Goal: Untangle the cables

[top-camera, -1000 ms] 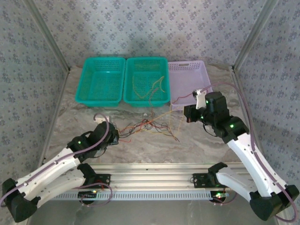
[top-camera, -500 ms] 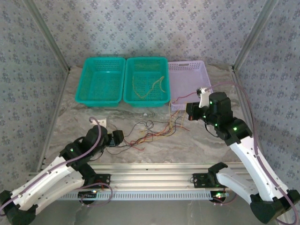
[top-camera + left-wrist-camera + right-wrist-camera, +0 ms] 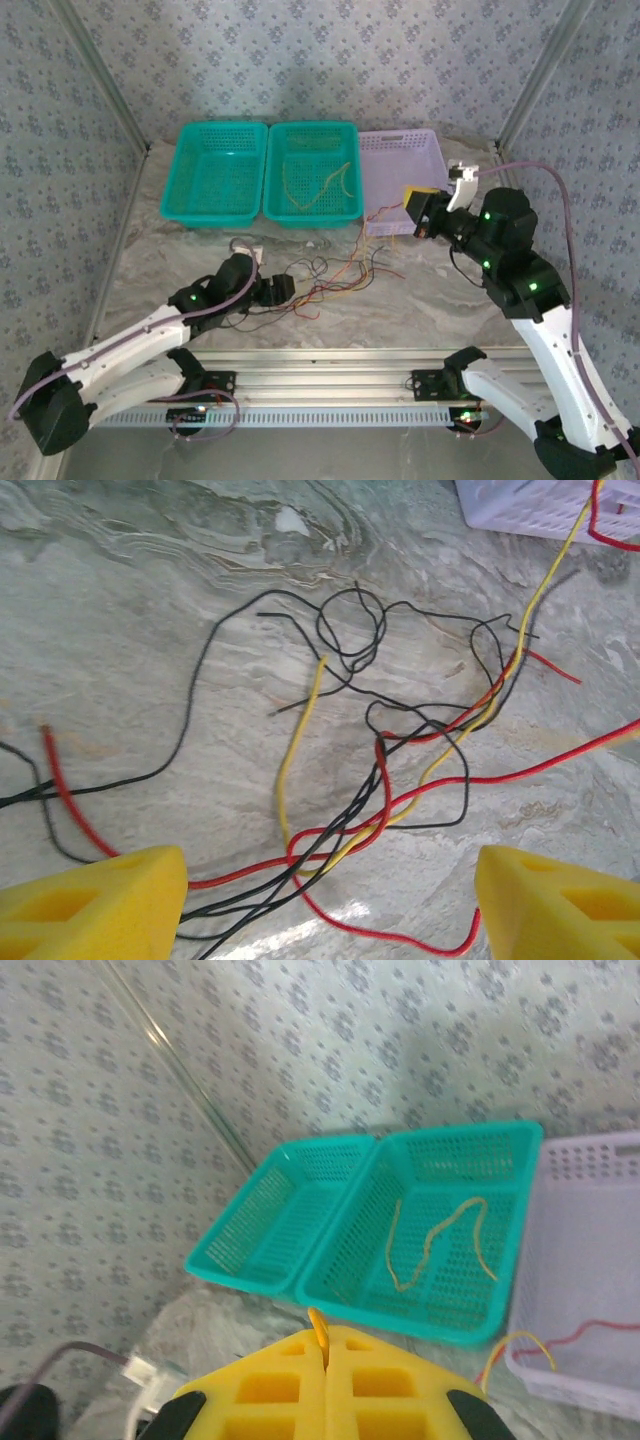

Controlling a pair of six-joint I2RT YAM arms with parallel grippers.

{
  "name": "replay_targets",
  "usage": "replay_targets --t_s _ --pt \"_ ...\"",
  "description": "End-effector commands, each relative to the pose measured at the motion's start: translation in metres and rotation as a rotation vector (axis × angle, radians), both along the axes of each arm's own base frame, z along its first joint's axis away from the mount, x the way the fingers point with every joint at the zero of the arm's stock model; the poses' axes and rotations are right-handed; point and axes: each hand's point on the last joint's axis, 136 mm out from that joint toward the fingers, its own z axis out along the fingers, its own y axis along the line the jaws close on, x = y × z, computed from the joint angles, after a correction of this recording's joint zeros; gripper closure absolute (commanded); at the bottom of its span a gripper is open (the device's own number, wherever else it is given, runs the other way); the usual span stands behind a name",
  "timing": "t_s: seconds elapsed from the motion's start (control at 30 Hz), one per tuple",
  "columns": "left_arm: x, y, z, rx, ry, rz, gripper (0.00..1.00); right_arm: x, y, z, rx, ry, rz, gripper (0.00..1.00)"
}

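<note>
Cables (image 3: 322,280): a messy pile of thin red, yellow and black wires. It lies on the marble table (image 3: 430,300), near the middle.
Left gripper (image 3: 330,905): low over the table, at 9 o'clock from the pile. Its two yellow pads (image 3: 100,905) are far apart and pinch nothing. Some wires lie on the table between them.
Right gripper (image 3: 325,1350): up in the air, at 2 o'clock from the pile. It is squeezed tight on the tip of a yellow cable (image 3: 318,1323).
Green baskets (image 3: 215,172): two, side by side, at 12 o'clock from the pile. The one on the right has a loose yellow wire (image 3: 430,1242) in it.
Purple basket (image 3: 400,150): at 1 o'clock from the pile, touching the green ones. A red wire (image 3: 590,1332) lies in it.
</note>
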Motion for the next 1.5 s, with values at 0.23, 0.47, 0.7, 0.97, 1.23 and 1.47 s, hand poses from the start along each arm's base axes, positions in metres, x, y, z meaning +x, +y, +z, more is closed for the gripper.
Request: replay_targets --t_s 0.23,0.47,0.7,0.97,1.23,1.47 --pt "-0.010 -0.072 -0.017 -0.074 0.041 -0.166 0.26 -0.017 0.004 0.076 0.132 -0.132 0.063 1.00" --pt "-0.009 -0.088 -0.025 -0.039 0.033 -0.199 0.26 -0.023 0.008 0.102 0.168 -0.166 0.101 1.00" --pt "-0.007 -0.104 -0.039 -0.044 0.042 -0.234 0.26 -0.024 0.013 0.107 0.198 -0.164 0.125 1.00" --pt "-0.002 -0.112 -0.065 0.010 0.071 -0.233 0.44 -0.027 0.020 0.115 0.230 -0.162 0.167 1.00" --pt "0.005 -0.097 -0.064 0.076 0.036 -0.181 0.87 -0.029 0.019 0.118 0.228 -0.168 0.163 1.00" --pt "0.005 -0.068 -0.065 0.127 0.019 -0.124 1.00 -0.035 0.003 0.130 0.213 -0.212 0.093 1.00"
